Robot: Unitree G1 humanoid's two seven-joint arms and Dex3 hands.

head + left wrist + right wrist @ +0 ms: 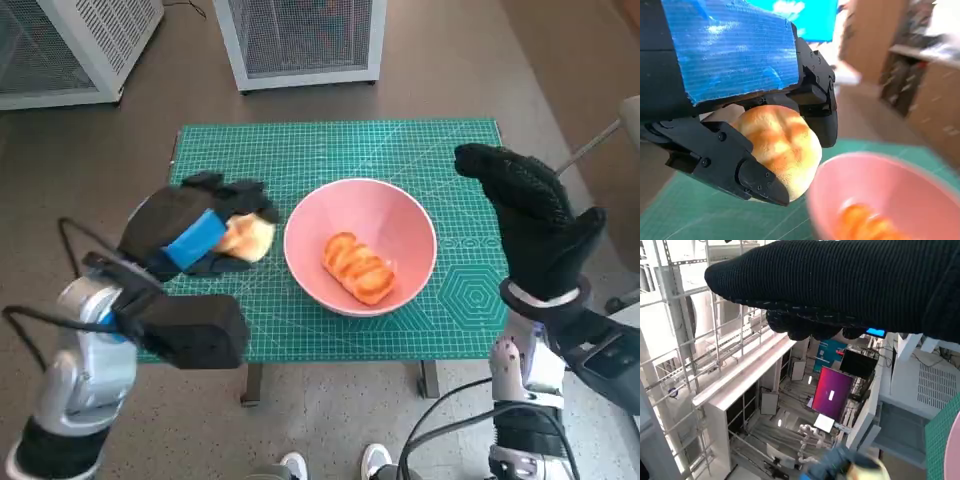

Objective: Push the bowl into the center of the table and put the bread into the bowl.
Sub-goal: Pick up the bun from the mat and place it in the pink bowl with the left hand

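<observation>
My left hand (735,135) cups a soft, light bun (780,147) beside the bowl (360,245); squeeze gently. Right hand (530,215) raised, holding nothing.

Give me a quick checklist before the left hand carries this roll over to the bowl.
1. Grip on the bread roll: ok, the left hand holds it between its fingers.
2. Pink bowl placement: ok, it sits near the middle of the green cutting mat.
3. Room in the bowl: ok, one glazed bread lies inside, with bare bowl floor beside it.
4. Roll versus rim: not ok yet, the roll is outside the bowl, beside its rim on the robot's left.
5. Right hand out of the way: ok, raised beside the bowl on the robot's right, holding nothing.
6. Lift clearance over the rim: cannot tell.
</observation>
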